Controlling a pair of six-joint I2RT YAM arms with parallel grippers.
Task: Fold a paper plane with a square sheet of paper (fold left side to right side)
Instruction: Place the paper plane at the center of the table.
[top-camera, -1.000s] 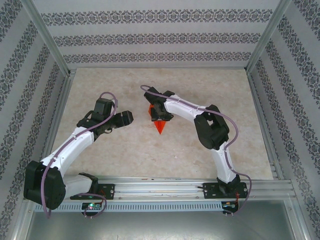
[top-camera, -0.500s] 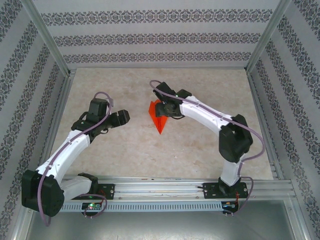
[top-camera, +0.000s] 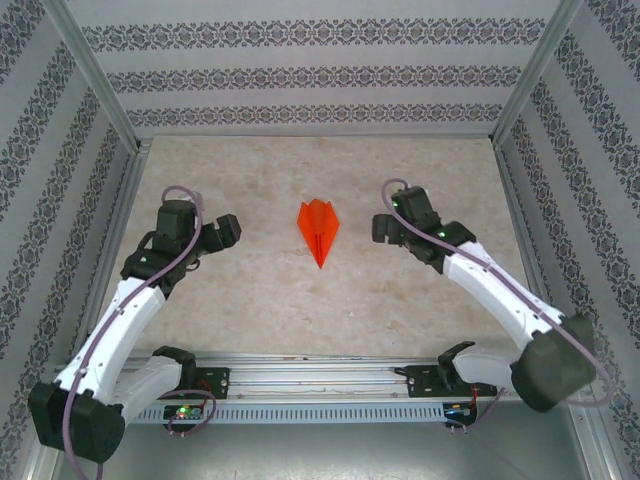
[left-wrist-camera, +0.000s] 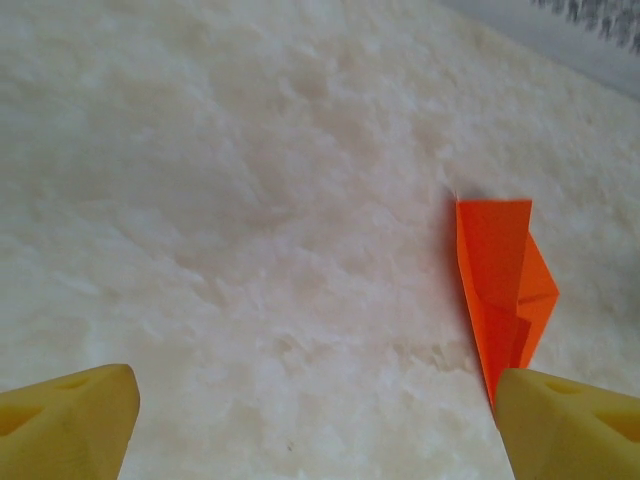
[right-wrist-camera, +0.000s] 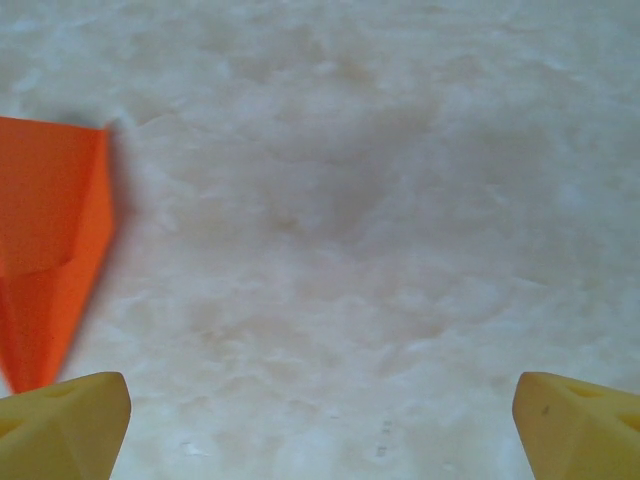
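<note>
We are looking at a small, bright orange, dart-shaped paper plane (top-camera: 319, 231) lying flat on the pale, marble-patterned desk (top-camera: 250, 310), its nose pointing toward the arm bases and its blunt tail toward the far wall. The left hand (top-camera: 222, 232) is hovering well to the left of the plane with its yellow fingertips (left-wrist-camera: 65, 420) spread wide and gripping nothing. The right hand (top-camera: 383, 228) is hovering to the right of the plane, likewise spread and empty. Neither hand is touching the paper. We are judging the folding as done or nearly so, so the risks are coming from any further approach. A hand sweeping low past the plane could be nudging or flipping the light paper, and a fingertip catching a raised wing edge could be pulling a crease open. One flap seems to be sitting slightly proud, so the paper may be relaxing by itself. The smooth desk is probably offering little friction, so the plane would be sliding rather than yielding to a pinch. Around the plane, striped floral wallpaper panels (top-camera: 320, 75) are enclosing three sides, held by silver metal posts (top-camera: 92, 70), and a metal rail (top-camera: 320, 372) beyond the plane's nose is carrying both arm bases.
</note>
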